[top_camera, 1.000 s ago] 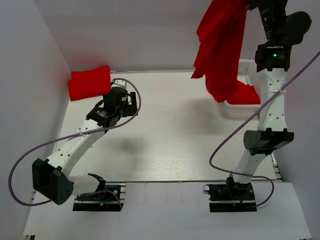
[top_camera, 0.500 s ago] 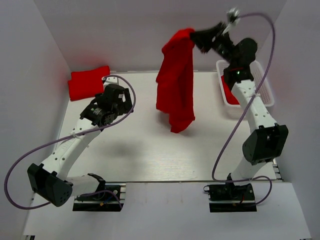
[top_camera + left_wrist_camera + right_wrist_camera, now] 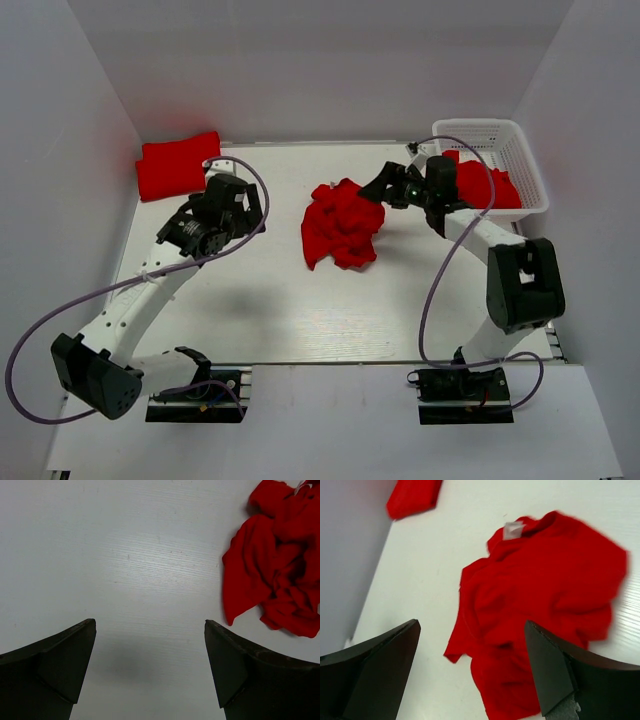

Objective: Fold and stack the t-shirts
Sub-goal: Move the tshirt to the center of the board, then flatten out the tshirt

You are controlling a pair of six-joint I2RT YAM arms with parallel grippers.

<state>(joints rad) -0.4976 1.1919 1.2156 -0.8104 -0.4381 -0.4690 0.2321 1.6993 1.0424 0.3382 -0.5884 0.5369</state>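
Both grippers we see gaping, empty: right gripper (image 3: 470,623) just right of the crumpled shirt (image 3: 342,222), left gripper (image 3: 150,622) left of it, folded shirt (image 3: 178,165) farther left.

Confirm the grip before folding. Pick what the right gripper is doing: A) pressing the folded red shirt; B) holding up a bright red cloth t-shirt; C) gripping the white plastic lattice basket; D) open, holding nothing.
D: the right gripper stands with jaws apart, and the crumpled bright red cloth t-shirt lies loose on the white table.
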